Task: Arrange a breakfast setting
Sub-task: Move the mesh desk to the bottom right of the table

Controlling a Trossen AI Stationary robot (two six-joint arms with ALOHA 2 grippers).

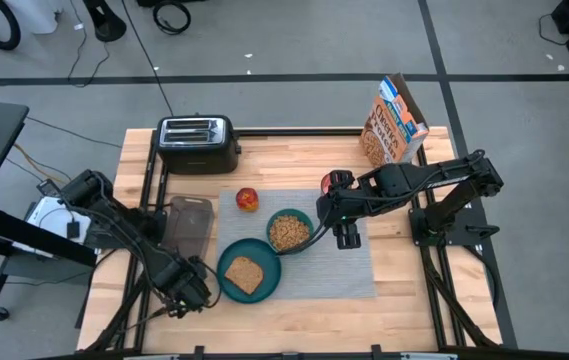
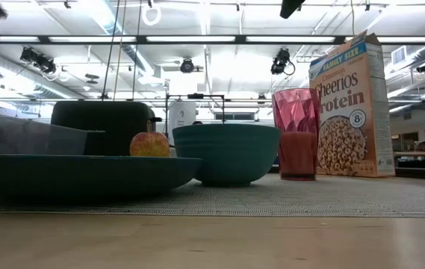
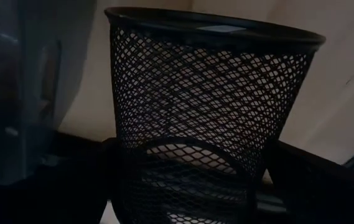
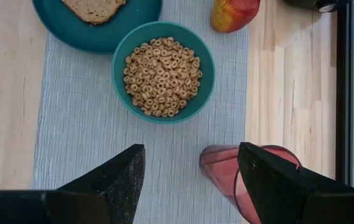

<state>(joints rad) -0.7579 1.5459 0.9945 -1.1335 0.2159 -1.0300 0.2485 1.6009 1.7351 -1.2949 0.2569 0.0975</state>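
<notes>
A grey placemat [image 1: 349, 268] holds a teal bowl [image 4: 164, 71] of cereal rings, a teal plate [image 1: 226, 285] with a toast slice [image 1: 246, 273], a red-orange fruit [image 1: 248, 199] and a pink cup [image 2: 296, 134], which stands upright. My right gripper [image 4: 192, 149] hangs open high over the mat between bowl and cup. My left gripper [image 1: 186, 288] is low at the table's near left, beside the plate. A black mesh basket [image 3: 208, 106] fills the left wrist view, with dark finger shapes wide apart at its base. My left gripper stands at the mesh basket's base [image 3: 183, 186], one finger on either side. That part of the view is dark, so I cannot tell whether the fingers touch it.
A black toaster [image 1: 198, 143] stands at the far left and a cereal box [image 1: 396, 122] at the far right. A clear container [image 1: 189, 222] sits left of the mat. Bare wood lies along the near edge [image 1: 314, 320].
</notes>
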